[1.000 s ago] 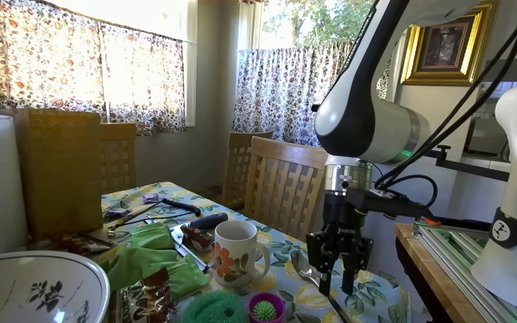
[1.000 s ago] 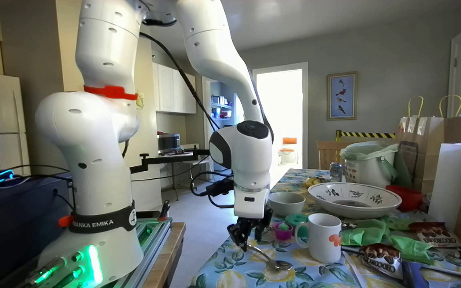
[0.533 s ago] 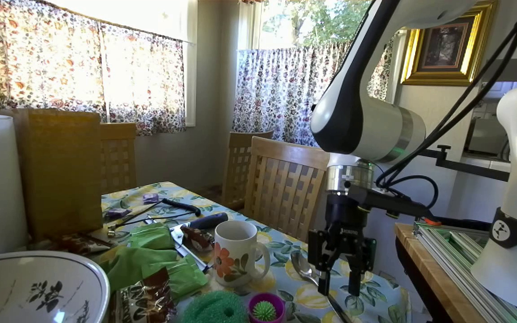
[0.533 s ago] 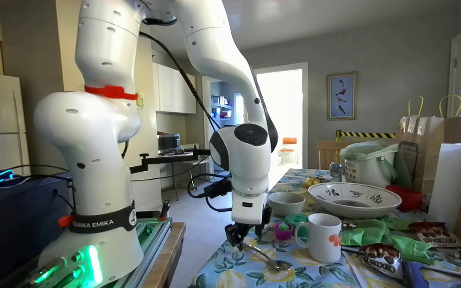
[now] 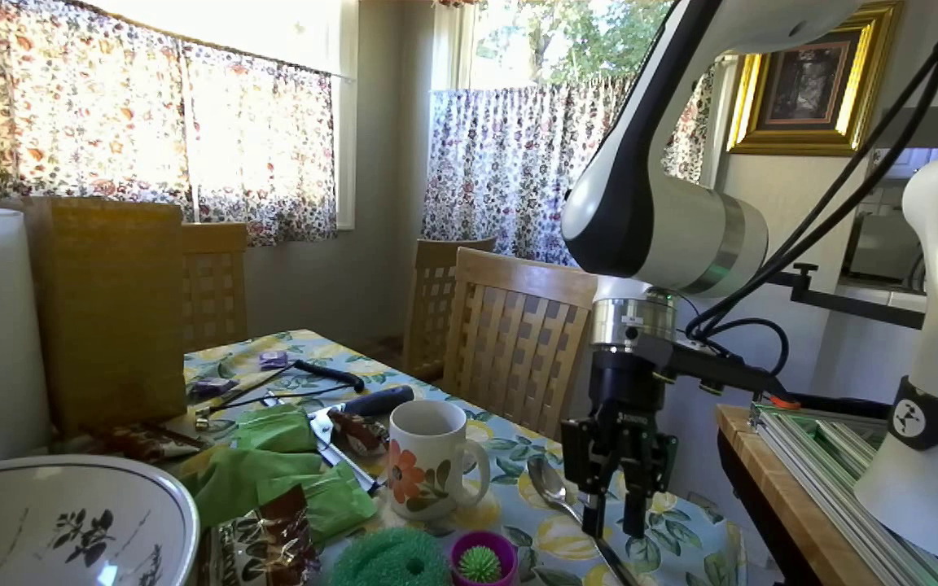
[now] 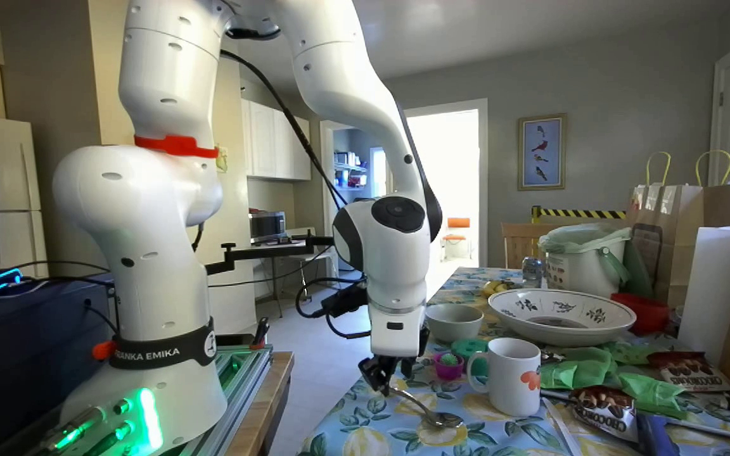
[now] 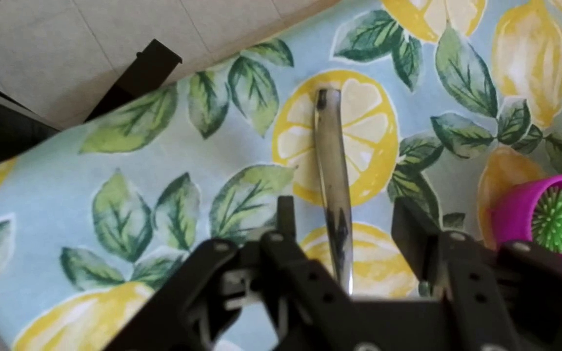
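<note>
So the thing that just changed is the jaws: they've pulled in a bit from the wider spread they had half a second ago. They stand partway apart with nothing gripped. In the wrist view the handle of the spoon [image 7: 332,170] runs through the gap with space on both sides, so I'd call it straddled, not held. How low the tips sit against it, or whether they brush the table [image 6: 339,437], I honestly can't tell.

The spoon itself lies on the table, bowl end nearer the mug [image 6: 507,380], handle end pointing toward the table's edge. There's also a magenta cup [image 7: 515,209] with a green spiky thing [image 7: 561,219] in it, near the jaws but apart from them.

Versus the earlier frames: the jaws widen, then come back to roughly the gap they had a second ago. The arm [image 6: 397,272] shifts only slightly, and the spoon, mug and magenta cup look like they haven't budged.
</note>
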Action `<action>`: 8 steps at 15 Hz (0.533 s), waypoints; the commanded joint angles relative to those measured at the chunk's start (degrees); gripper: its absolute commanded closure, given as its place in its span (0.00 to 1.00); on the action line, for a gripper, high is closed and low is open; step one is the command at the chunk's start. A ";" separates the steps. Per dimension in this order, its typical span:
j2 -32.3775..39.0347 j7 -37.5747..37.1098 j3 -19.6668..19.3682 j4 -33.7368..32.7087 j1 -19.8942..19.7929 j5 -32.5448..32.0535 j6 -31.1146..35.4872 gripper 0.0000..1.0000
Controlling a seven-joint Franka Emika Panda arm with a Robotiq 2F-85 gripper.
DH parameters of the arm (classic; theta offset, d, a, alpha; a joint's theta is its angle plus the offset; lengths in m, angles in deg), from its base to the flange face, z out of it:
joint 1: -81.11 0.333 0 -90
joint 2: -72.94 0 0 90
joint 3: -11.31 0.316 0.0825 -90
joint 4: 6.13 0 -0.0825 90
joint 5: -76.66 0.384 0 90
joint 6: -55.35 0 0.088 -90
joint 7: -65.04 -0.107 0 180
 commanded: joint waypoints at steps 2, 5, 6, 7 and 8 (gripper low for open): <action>-0.74 4.20 -0.66 -0.15 -1.34 0.56 -1.00 0.47; -0.19 5.97 -1.49 -0.50 -1.92 0.30 -0.85 0.51; -0.08 6.44 -1.77 -0.57 -2.18 0.17 -0.86 0.52; 0.07 7.04 -2.09 -0.65 -2.42 0.13 -0.82 0.56; 0.23 7.67 -2.36 -0.72 -2.70 0.15 -0.72 0.56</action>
